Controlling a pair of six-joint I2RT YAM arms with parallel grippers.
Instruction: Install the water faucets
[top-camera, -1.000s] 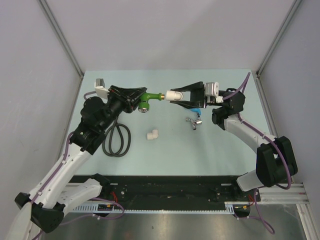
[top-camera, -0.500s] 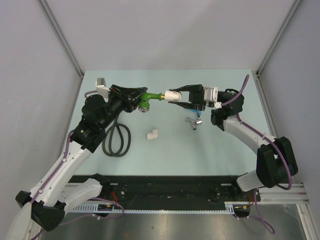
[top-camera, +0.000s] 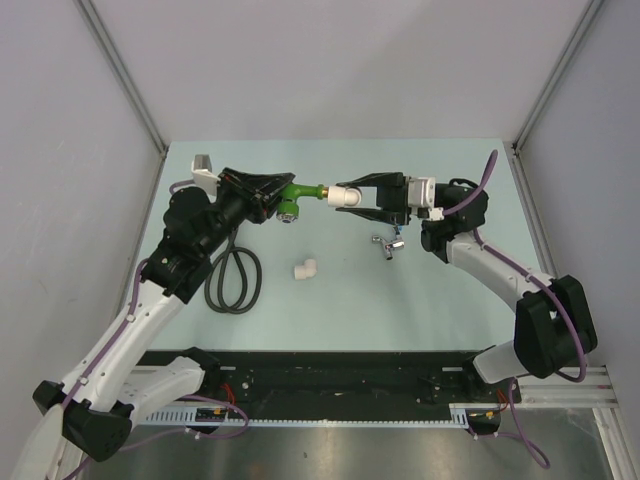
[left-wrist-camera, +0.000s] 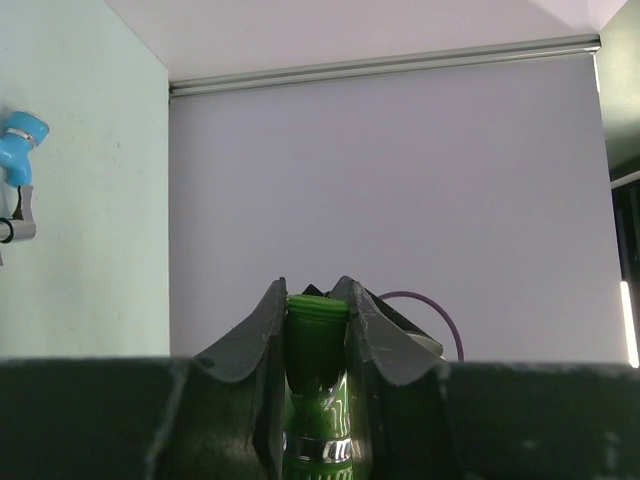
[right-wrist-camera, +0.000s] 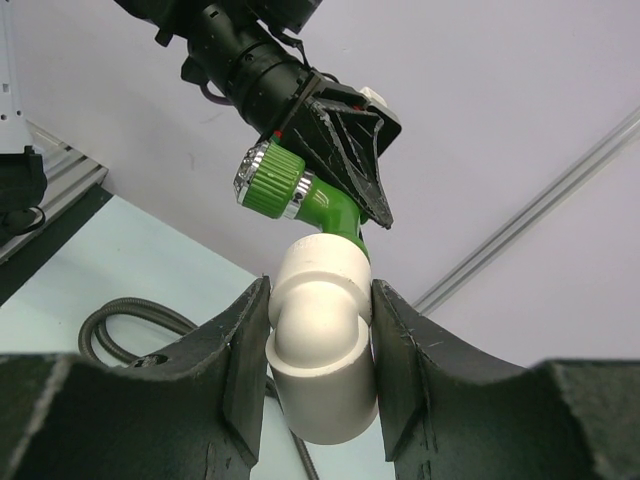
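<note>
The pale green bench (top-camera: 400, 300) carries the loose parts, while the joining work goes on above its far half, where the two arms meet nose to nose.

The left gripper (top-camera: 278, 192) is clamped on the bright green plastic faucet with a metal threaded end (top-camera: 296, 196). Its wrist view shows both pads pressed against the green body. The right gripper (top-camera: 345, 197) is closed around a white plastic elbow pipe fitting (top-camera: 346, 195), with a finger on each side in its own wrist view.

The faucet's threaded end meets the mouth of the held elbow, and the two parts sit in one line. From these views I cannot tell how far the thread has gone in. My judgement is that the first faucet is at the mating or screwing-in stage and is not yet shown to be seated.

A coiled black rubber hose (top-camera: 232, 282) lies on the bench near the left arm and is connected to nothing.

A second white elbow fitting (top-camera: 306, 268) sits alone, mid-bench.

The small faucet with a blue handle and chrome body (top-camera: 387, 243) lies on the bench just below the right gripper, ungripped. It appears to be the second install, so roughly half the task or more remains.
</note>
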